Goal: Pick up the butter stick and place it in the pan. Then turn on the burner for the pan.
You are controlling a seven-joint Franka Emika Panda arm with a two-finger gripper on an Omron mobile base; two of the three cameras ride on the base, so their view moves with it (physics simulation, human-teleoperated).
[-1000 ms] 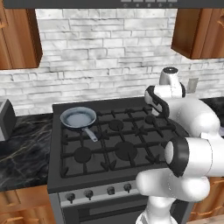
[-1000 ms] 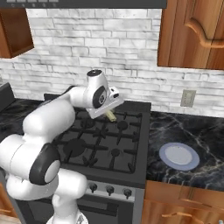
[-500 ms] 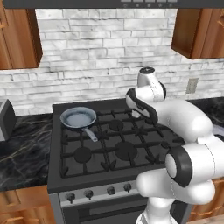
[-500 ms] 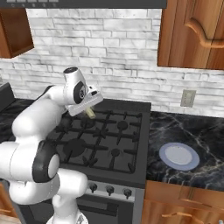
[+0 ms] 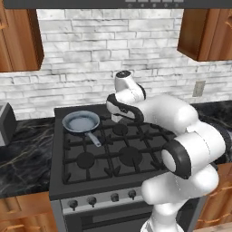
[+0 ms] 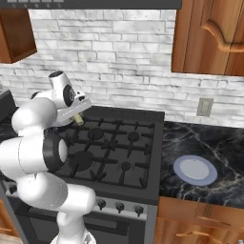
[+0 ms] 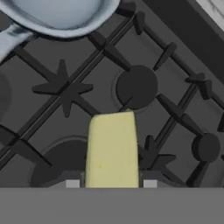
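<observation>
I have the butter stick (image 7: 112, 148) gripped in my hand (image 6: 76, 117), the pale yellow block clamped between my fingers and jutting out ahead of them along my line of sight, its long axis pointing away from me over the stove grates (image 7: 65, 89). In the right base view the butter shows as a small yellow end poking out below my wrist, above the rear part of the stove (image 6: 112, 152). The pan (image 5: 81, 122) sits on the rear left burner, its grey-blue inside empty and its short light grey handle (image 5: 94, 139) pointing toward the stove's front. From my hand the pan lies to my left and close by; in the hand view its rim (image 7: 61, 17) curves along the top left, with a dark burner cap between it and the butter's far end. I judge the coming move to be a short carry leftward until the butter hangs over the pan's inside, then a release. The burner knobs (image 5: 102, 199) line the stove's front panel. I can read no brand, label or writing anywhere.
</observation>
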